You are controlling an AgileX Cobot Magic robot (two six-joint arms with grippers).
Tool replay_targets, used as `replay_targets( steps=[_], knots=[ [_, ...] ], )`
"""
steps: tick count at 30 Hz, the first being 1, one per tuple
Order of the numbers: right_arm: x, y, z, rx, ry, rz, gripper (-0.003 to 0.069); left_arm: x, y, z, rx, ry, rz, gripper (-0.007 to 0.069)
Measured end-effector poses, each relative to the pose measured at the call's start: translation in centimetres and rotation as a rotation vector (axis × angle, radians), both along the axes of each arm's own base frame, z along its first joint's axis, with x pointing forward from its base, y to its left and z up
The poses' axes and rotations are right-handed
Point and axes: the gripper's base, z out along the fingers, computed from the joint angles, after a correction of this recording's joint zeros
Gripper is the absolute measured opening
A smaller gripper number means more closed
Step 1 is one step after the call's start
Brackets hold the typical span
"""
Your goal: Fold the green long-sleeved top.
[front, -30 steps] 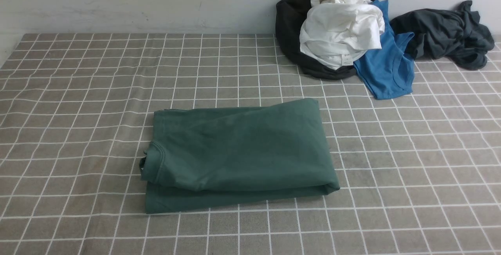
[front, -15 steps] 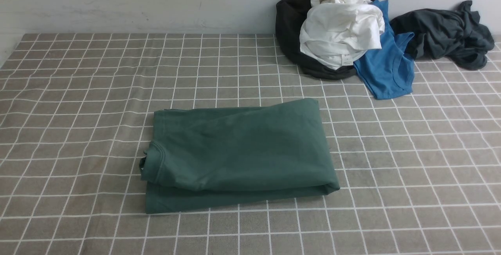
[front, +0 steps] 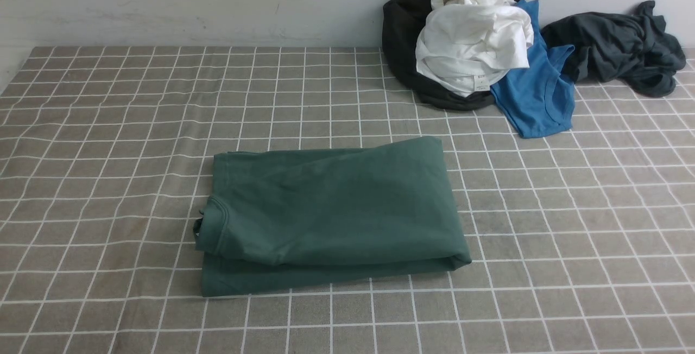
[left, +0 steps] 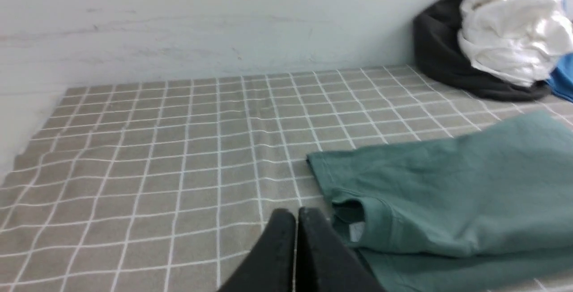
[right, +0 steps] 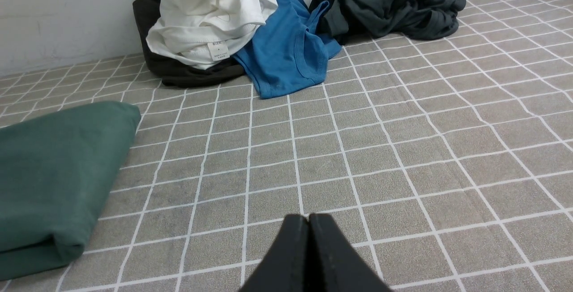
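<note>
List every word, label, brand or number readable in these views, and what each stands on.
"SIZE": on the small white tag of the crumpled white cloth garment; the tag's smaller lines are too small to read.
White label inside the collar of the folded dark-green cotton top: too blurred to read.

The underlayers of the green long-sleeved top (front: 336, 207) are hidden beneath its upper fold, so its sleeves and any chest print cannot be made out. The left wrist view cuts the top off at the edge, as does the right wrist view. In the left wrist view the white neck label (left: 357, 231) is partly covered by cloth and too blurred to read. The white garment (front: 472, 39) hides part of the black item (front: 402, 23) and part of the blue garment (front: 537, 90). Both arms lie outside the front view.
</note>
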Motion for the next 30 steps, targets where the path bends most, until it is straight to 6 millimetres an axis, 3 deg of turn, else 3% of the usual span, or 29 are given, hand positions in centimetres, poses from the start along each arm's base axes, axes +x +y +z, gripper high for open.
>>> replay_targets(
  steps=[8,15,30],
  knots=[
    [0.0,0.0,0.0,0.008,0.000,-0.001,-0.0014,0.9,0.8,-4.9,0.001,0.073,0.161,-0.0008],
    [0.0,0.0,0.0,0.008,0.000,-0.001,-0.0014,0.8,0.8,-5.8,0.011,0.161,0.161,-0.0008],
    [0.0,0.0,0.0,0.008,0.000,-0.001,-0.0014,0.8,0.7,-5.8,0.074,0.163,0.128,-0.0008]
  ],
)
